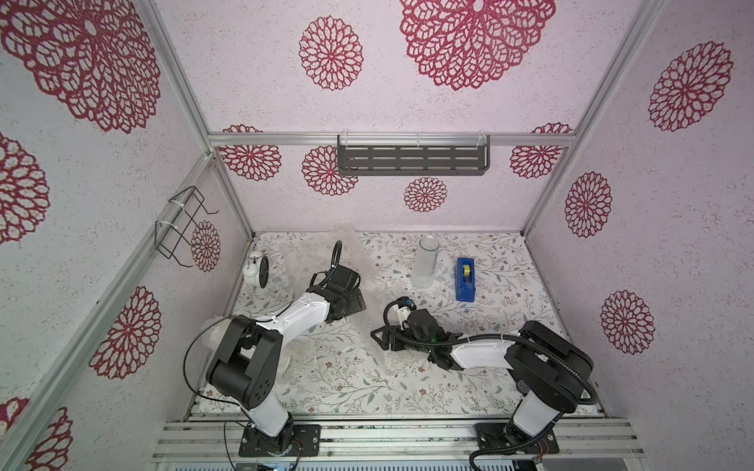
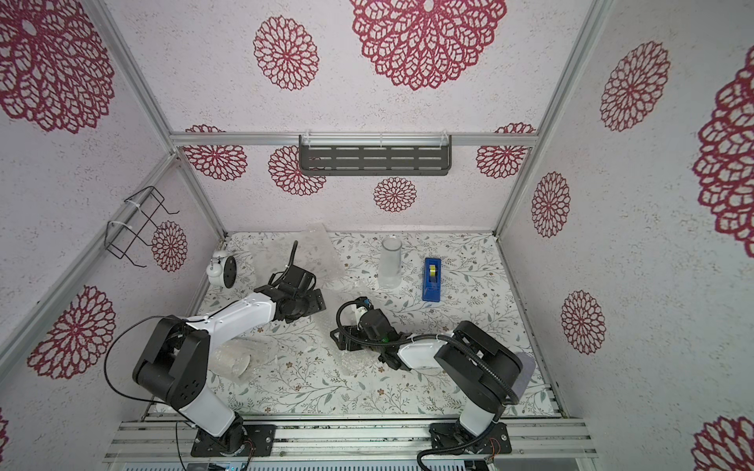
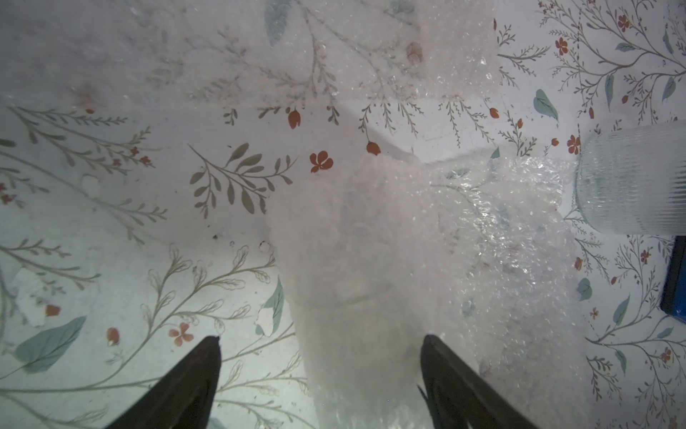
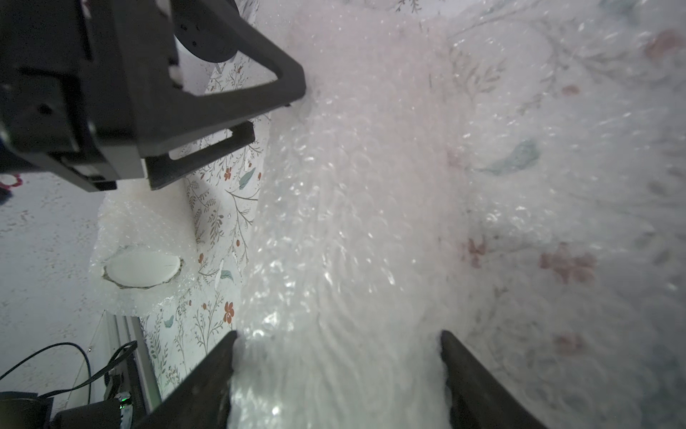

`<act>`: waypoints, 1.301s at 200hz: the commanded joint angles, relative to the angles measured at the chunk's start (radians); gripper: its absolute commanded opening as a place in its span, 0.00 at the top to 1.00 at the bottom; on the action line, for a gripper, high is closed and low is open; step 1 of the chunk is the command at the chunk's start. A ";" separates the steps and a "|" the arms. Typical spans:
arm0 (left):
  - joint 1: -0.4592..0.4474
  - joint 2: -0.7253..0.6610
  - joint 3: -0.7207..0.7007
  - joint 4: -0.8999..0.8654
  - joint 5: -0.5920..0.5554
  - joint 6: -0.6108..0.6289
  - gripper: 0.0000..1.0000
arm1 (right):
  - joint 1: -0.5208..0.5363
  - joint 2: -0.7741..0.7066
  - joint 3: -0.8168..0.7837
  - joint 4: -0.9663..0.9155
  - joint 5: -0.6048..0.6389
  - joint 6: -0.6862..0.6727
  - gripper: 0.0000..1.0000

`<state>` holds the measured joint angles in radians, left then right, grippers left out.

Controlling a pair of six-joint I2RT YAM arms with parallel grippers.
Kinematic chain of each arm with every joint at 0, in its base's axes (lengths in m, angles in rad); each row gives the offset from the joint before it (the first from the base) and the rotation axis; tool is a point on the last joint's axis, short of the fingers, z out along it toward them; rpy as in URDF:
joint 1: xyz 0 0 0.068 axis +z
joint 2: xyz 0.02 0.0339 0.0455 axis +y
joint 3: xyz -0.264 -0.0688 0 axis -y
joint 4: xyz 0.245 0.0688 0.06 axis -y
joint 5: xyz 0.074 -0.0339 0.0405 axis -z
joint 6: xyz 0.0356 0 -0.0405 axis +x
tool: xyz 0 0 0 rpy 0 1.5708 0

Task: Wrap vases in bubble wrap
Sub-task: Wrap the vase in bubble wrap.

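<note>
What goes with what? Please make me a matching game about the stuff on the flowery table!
Things:
1. glass vase
2. tape dispenser
3. alarm clock
4. white vase

Clues:
A. blue
B. lying on its side inside bubble wrap
C. standing upright with nothing wrapped around it
D. tucked in the back corner

Right pairs: 1-C, 2-A, 3-D, 4-B

Left arm (image 1: 304,312) extended, left fingers (image 3: 193,382) spread apart, right arm (image 1: 481,352) low, right fingers (image 4: 208,379) clamped
</note>
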<state>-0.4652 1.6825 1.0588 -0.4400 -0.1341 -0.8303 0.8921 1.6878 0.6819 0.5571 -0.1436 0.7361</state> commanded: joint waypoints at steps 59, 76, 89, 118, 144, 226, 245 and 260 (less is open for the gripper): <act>-0.035 0.024 0.018 0.042 0.096 -0.013 0.03 | 0.010 0.050 -0.055 -0.120 -0.023 0.050 0.29; -0.059 0.050 0.038 0.012 0.059 -0.013 0.02 | 0.009 0.051 -0.056 -0.116 -0.021 0.052 0.29; -0.059 0.073 0.040 0.006 0.050 -0.021 0.03 | 0.009 0.055 -0.056 -0.114 -0.019 0.056 0.29; -0.058 0.117 0.063 -0.023 0.016 -0.017 0.09 | 0.009 0.046 -0.061 -0.115 -0.011 0.050 0.29; -0.056 0.144 0.076 -0.031 -0.004 -0.015 0.15 | 0.010 0.027 -0.065 -0.125 0.009 0.046 0.26; -0.060 0.193 0.096 -0.071 -0.090 -0.024 0.22 | 0.010 -0.069 -0.091 -0.170 0.030 0.021 0.13; -0.065 0.204 0.104 -0.075 -0.093 -0.021 0.22 | 0.017 -0.114 -0.097 -0.202 0.042 0.000 0.01; -0.073 0.208 0.110 -0.077 -0.100 -0.021 0.21 | 0.021 -0.158 -0.105 -0.231 0.053 -0.012 0.01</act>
<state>-0.5438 1.8374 1.1740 -0.4603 -0.1368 -0.8894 0.9001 1.5959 0.6132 0.5030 -0.1139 0.7753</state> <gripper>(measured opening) 0.787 0.985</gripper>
